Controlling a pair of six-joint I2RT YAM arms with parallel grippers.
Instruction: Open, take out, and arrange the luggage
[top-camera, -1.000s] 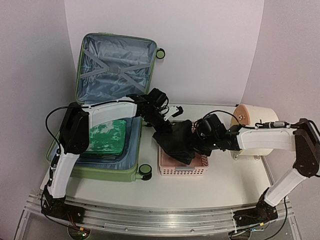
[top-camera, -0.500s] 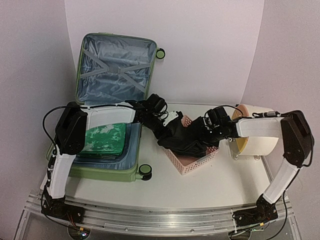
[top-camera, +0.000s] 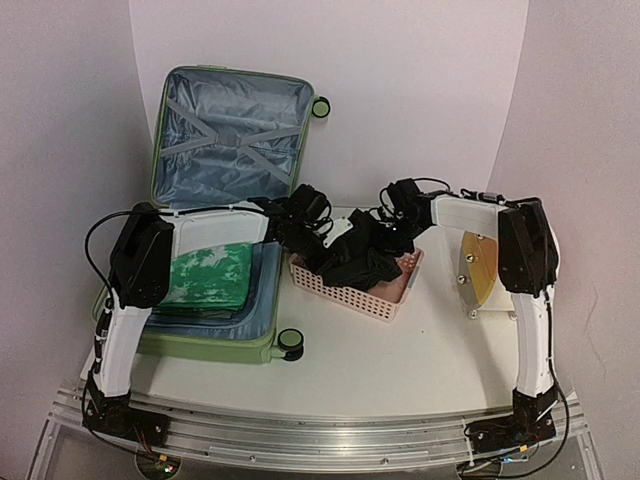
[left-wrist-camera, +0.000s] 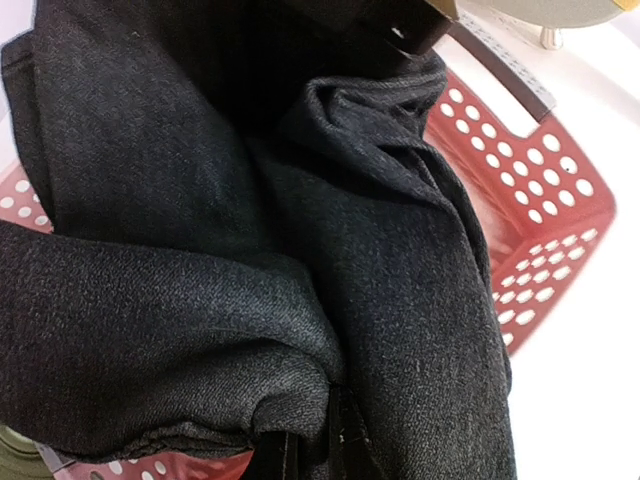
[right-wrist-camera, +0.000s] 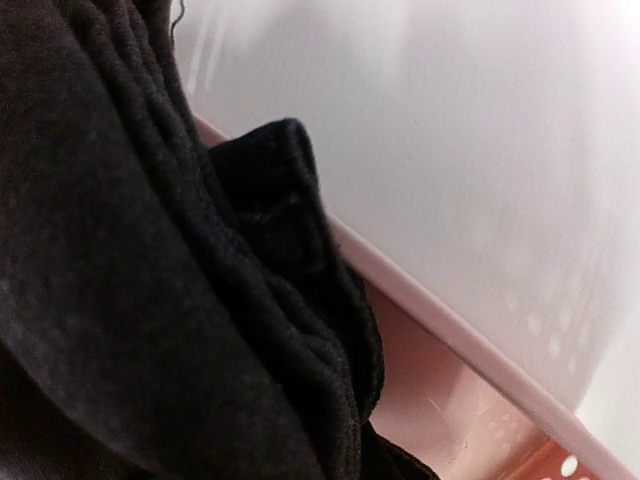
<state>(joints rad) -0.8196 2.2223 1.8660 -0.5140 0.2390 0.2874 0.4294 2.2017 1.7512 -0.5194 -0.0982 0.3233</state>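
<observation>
Lying open at the table's left, the luggage has its lid upright against the back wall and a green patterned cloth folded in its base. Just to its right, a pink basket holds a dark garment. The left gripper is pinched tight on that garment, while the right gripper is buried in its folds, so I cannot tell how its jaws stand.

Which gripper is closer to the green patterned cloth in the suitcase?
Left. The left gripper is just right of the green cloth; the right gripper is farther right, at the black garment.
</observation>
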